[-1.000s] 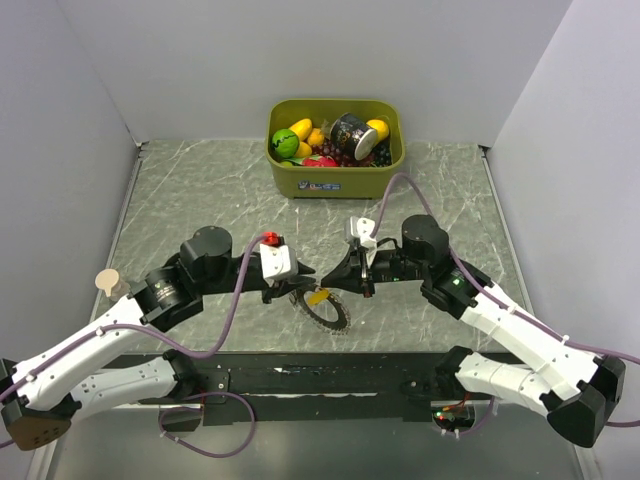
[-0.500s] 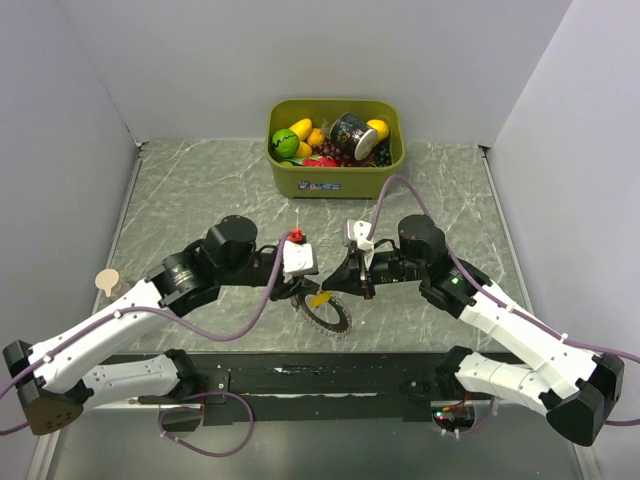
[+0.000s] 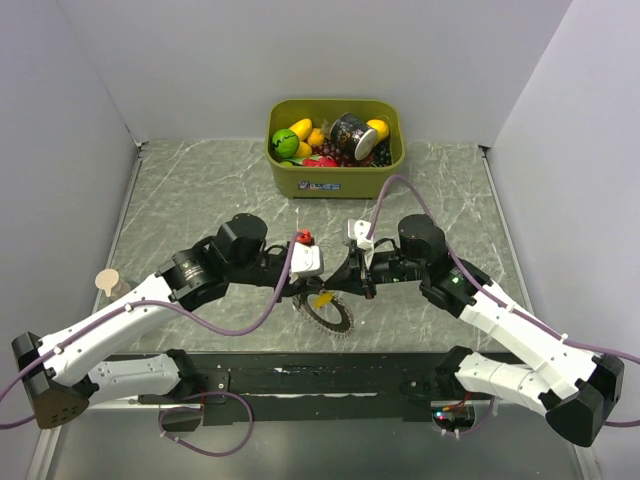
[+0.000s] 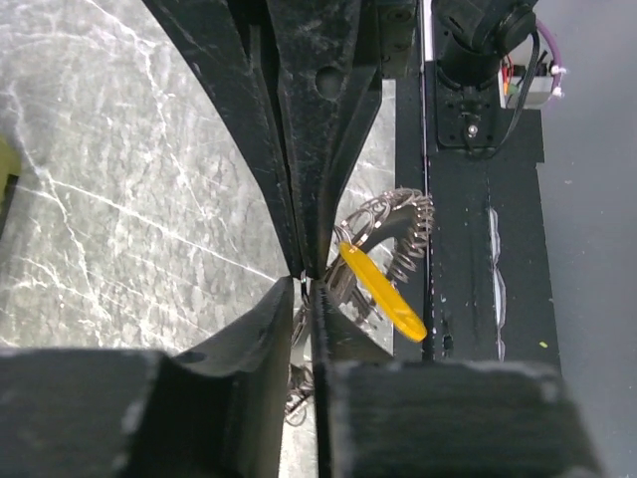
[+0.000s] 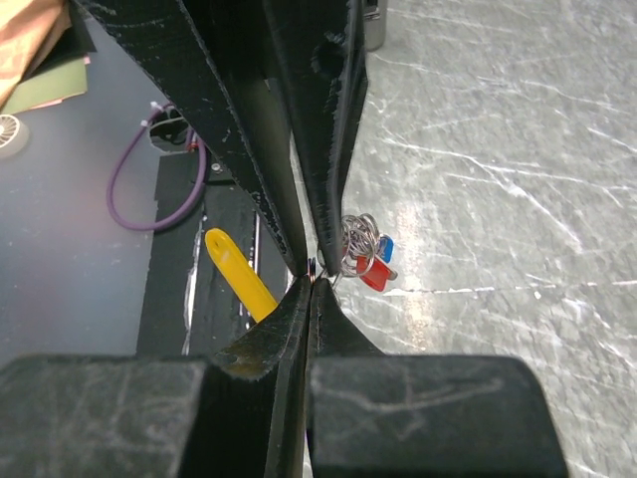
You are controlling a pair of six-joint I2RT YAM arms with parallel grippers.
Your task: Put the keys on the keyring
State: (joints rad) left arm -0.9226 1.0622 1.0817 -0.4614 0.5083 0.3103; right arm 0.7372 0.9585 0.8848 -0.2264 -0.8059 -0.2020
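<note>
1. Two robot arms meet at the middle of a grey marbled tabletop (image 3: 200,190). A green bin (image 3: 335,182) of toy fruit stands well behind them.
2. The keyring (image 3: 338,325), a large grey ring with a coiled rim, sits between the arms. It is tilted, with its far edge raised toward the claws.
3. The left claw (image 4: 304,299) is closed to a thin slit. It appears to be nipping the raised rim of the keyring.
4. The right claw (image 5: 311,289) is pinched fully together, tip to tip with the left claw. Whether anything thin lies between its pads is too small to tell.
5. A yellow key (image 4: 383,296) lies against the coiled rim, just beside the claw tips.
6. The red and blue keys (image 5: 376,267), bunched on small wire loops, lie just beside the right claw's tips.
7. Handling, as a judgement: the keys look light, flat and slick, so they could easily twist or slip. The tag head is the best place to pinch one. The ring looks stiff but springy, and is best held at the rim close to where the key goes on.
</note>
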